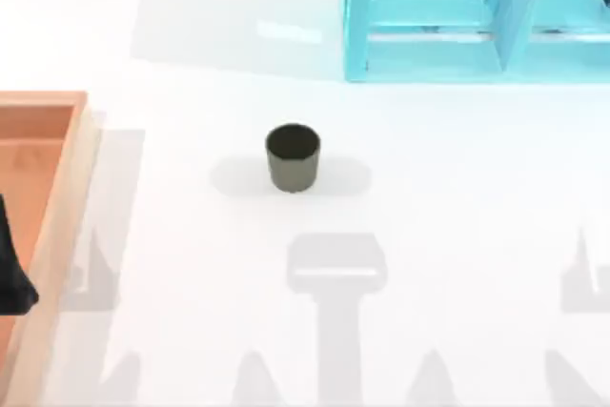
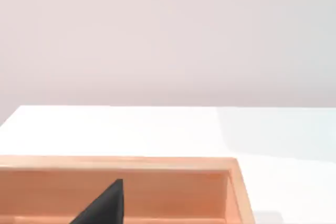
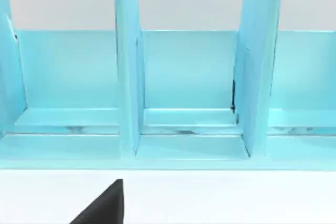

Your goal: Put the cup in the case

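item: cup (image 1: 293, 156), dark olive-grey, upright on the bare white table (image 1: 457, 197), well apart from the orange wooden tray (image 1: 43, 197) on one side and the blue partitioned case (image 1: 429, 54) on the other, touched by nothing. we judge the task not yet begun: approach, grasp, carry and placement in the case are all left. our left gripper (image 1: 14, 278) hangs over the tray, well away from the cup; we cannot tell how wide either tool stands or that it holds anything.

Rendered simulation bench: blank white table (image 1: 457, 235), featureless backdrop.
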